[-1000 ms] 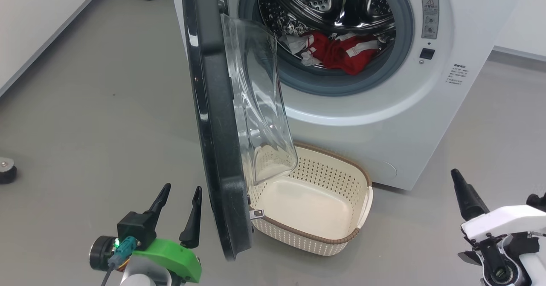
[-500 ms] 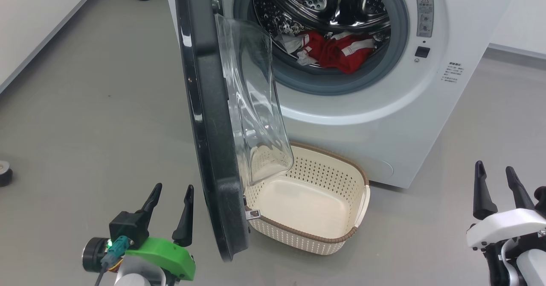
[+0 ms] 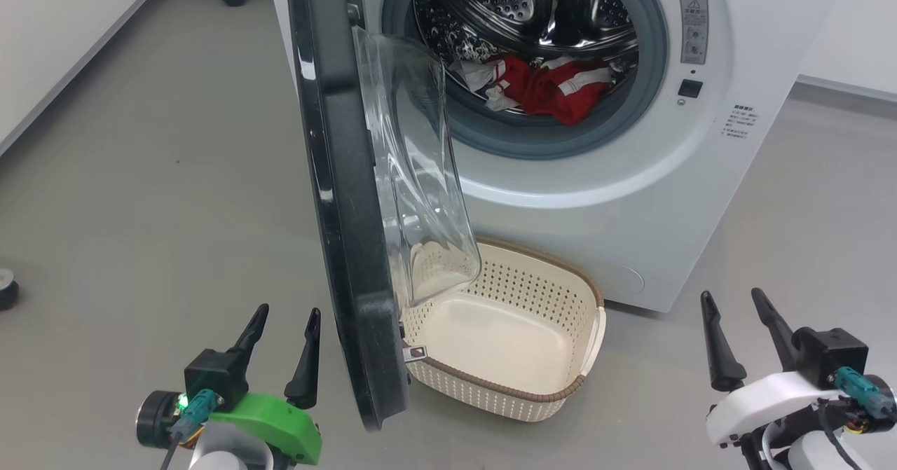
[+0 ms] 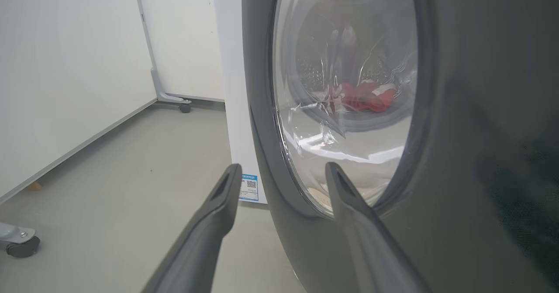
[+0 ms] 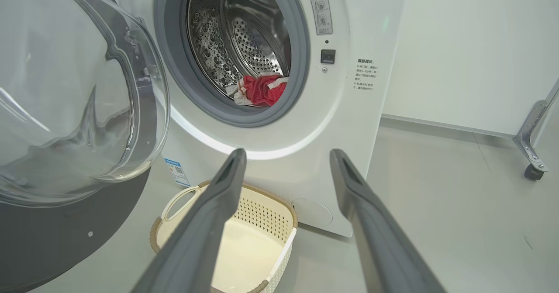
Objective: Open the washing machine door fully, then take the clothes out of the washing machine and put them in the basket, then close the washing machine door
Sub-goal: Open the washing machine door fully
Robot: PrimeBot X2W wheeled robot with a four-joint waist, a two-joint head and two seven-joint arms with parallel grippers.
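We see the big white front-loading washing machine [image 3: 631,176] at upper centre, its round glossy black door with bulging clear glass [image 3: 343,211] standing swung out. Red-and-white clothes [image 3: 550,88] lie in the drum. The small cream perforated plastic basket [image 3: 490,400] sits at lower centre. Our left gripper [image 3: 289,309], lower left, and right gripper [image 3: 730,293], lower right, are spread wide, holding nothing.

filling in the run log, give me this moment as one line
door: open | clothes: inside washing machine | basket: empty | left gripper: open, beside door | right gripper: open, holding nothing
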